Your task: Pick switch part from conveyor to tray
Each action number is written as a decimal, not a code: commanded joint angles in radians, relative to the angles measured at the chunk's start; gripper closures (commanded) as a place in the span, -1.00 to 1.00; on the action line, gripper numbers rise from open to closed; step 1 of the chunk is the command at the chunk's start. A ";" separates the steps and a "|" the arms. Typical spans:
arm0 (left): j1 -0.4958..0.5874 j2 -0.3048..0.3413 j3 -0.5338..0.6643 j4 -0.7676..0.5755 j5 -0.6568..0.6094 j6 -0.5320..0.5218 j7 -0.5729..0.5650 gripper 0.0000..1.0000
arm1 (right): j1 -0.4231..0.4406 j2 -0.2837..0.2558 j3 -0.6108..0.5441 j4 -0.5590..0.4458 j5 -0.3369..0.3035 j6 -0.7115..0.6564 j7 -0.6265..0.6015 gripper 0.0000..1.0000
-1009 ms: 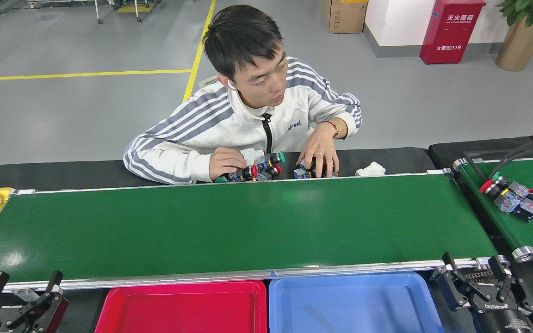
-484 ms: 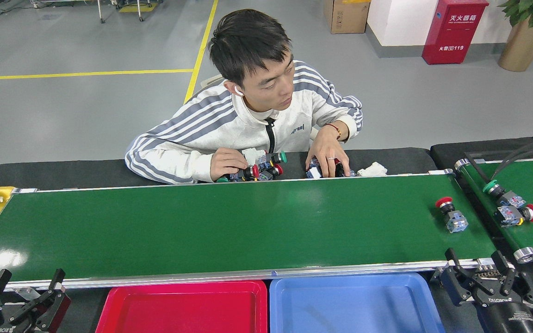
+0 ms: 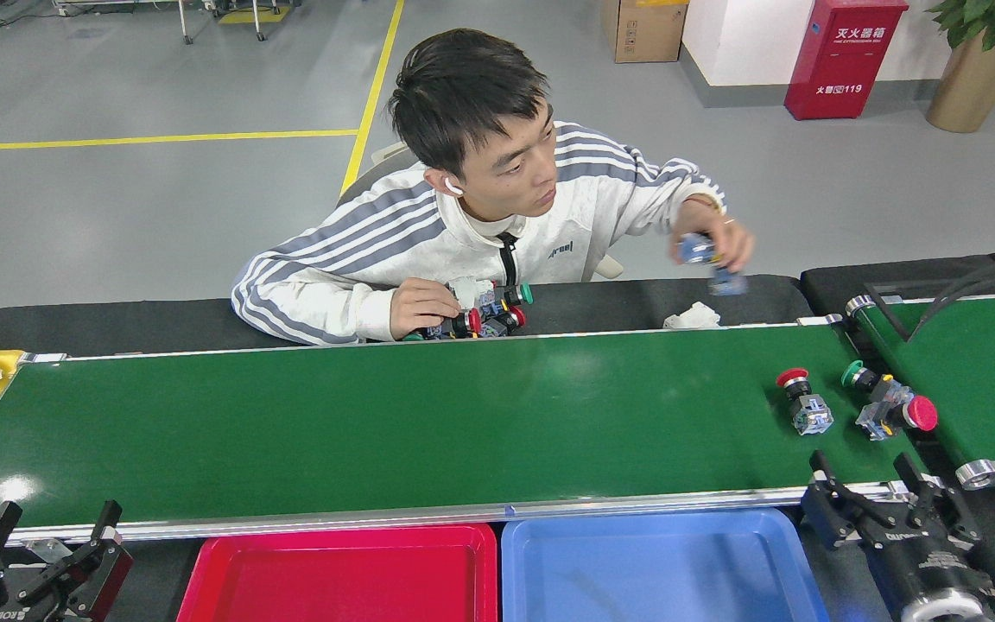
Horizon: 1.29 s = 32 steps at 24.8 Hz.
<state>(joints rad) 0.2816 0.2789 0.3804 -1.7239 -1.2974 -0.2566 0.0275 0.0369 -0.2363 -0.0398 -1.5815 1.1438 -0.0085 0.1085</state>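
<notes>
Both grippers, left point(image 3: 48, 529) and right point(image 3: 867, 475), gape empty below the conveyor point(image 3: 377, 423), switch parts point(image 3: 804, 404) near the right.

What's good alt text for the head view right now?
Three switch parts lie at the right end of the green conveyor, just beyond the open, empty right gripper. The left gripper is open near red and blue trays; a person sits opposite.
</notes>
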 commanded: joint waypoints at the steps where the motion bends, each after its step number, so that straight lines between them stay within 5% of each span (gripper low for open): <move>1: -0.007 0.006 0.006 -0.006 -0.002 0.002 0.003 -1.00 | -0.029 -0.005 0.034 0.009 0.005 0.045 0.003 -1.00; 10: -0.009 0.008 0.008 -0.006 -0.002 0.003 0.003 -1.00 | -0.106 0.025 0.133 0.103 0.014 0.111 0.005 -1.00; 23: -0.015 0.006 0.008 0.004 -0.002 0.003 0.003 -1.00 | -0.376 0.089 0.310 0.373 0.016 0.177 0.007 -0.95; 25: -0.015 0.006 0.009 0.004 -0.002 0.003 0.003 -1.00 | -0.391 0.081 0.359 0.382 0.028 0.177 0.007 -0.72; 27: -0.015 0.006 0.011 0.006 -0.002 0.003 0.003 -1.00 | -0.391 0.080 0.385 0.383 0.048 0.173 0.007 -0.11; 32: -0.015 0.006 0.011 0.006 -0.002 0.003 0.003 -1.00 | -0.390 0.081 0.413 0.385 0.083 0.168 0.019 0.58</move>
<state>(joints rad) 0.2744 0.2789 0.3833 -1.7101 -1.2974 -0.2578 0.0270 -0.3373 -0.1496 0.3780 -1.1905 1.2235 0.1592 0.1195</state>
